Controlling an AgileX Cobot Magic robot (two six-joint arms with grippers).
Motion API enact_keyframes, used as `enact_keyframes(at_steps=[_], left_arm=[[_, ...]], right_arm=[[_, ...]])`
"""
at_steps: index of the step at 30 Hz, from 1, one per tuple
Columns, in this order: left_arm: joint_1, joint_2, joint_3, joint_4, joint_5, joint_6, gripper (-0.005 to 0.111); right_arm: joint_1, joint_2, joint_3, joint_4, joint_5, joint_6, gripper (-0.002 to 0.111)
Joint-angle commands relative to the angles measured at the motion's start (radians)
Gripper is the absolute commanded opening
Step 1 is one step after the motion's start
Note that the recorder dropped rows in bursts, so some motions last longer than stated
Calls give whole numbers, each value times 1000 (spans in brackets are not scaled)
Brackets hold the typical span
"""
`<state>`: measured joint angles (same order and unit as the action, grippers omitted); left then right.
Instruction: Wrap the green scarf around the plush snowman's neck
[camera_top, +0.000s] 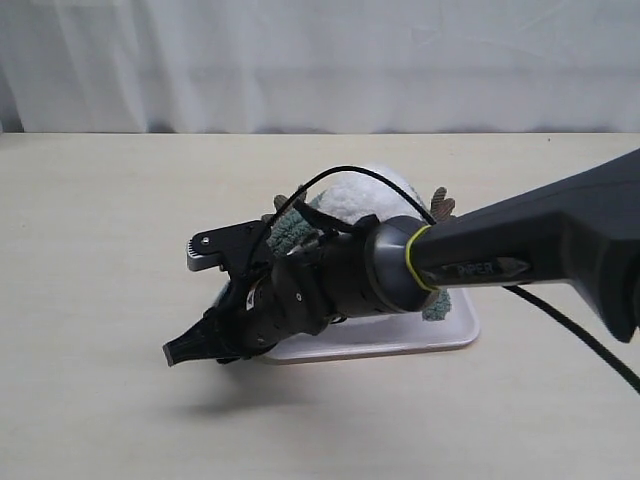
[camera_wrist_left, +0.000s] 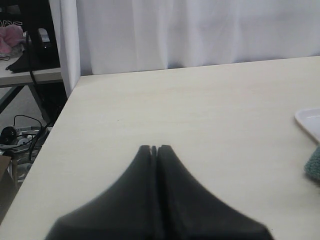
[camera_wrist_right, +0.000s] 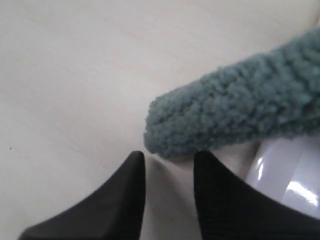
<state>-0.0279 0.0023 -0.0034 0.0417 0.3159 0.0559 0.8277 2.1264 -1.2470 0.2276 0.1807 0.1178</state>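
Note:
The plush snowman (camera_top: 362, 196) sits on a white tray (camera_top: 440, 335), mostly hidden behind my right arm; only its fluffy white top and two brown twig arms (camera_top: 441, 205) show. The green scarf (camera_top: 291, 231) lies around it, with another piece (camera_top: 436, 306) hanging at the arm's right. My right gripper (camera_top: 180, 308) hovers left of the tray, open and holding nothing. In the right wrist view a free end of the green scarf (camera_wrist_right: 235, 112) lies just ahead of the right gripper (camera_wrist_right: 169, 156). My left gripper (camera_wrist_left: 155, 147) is shut and empty over bare table.
The tray's rim (camera_wrist_right: 285, 182) lies beside the right gripper's finger. In the left wrist view a tray corner (camera_wrist_left: 310, 120) and a bit of scarf (camera_wrist_left: 315, 167) sit at one side, and the table edge (camera_wrist_left: 60, 115) drops to cables and a stand.

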Motion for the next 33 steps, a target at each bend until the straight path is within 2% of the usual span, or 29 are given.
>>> enact_keyframes(at_steps=[1, 7, 12, 15, 18, 23, 25, 28, 33], left_arm=[[-8, -2, 3, -3, -7, 2, 0], [-8, -2, 3, -3, -7, 2, 0], [-8, -2, 3, -3, -7, 2, 0], [-8, -2, 3, -3, -7, 2, 0], [-8, -2, 3, -3, -7, 2, 0], [-8, -2, 3, -3, -7, 2, 0], [-8, -2, 3, -3, -7, 2, 0], [-8, -2, 3, -3, -7, 2, 0], [-8, -2, 3, -3, -7, 2, 0]], right_arm=[[1, -1, 3, -20, 5, -18, 20], [20, -30, 3, -20, 136, -175, 5], [36, -115, 3, -27, 253, -385, 5], [36, -188, 3, -25, 284, -327, 5], [24, -233, 3, -27, 286, -160, 15], [-6, -238, 5, -77, 289, 41, 55], [-22, -233, 5, -97, 285, 111, 64], [-34, -213, 5, -97, 256, 173, 65], [-34, -107, 5, -54, 72, 211, 65]])
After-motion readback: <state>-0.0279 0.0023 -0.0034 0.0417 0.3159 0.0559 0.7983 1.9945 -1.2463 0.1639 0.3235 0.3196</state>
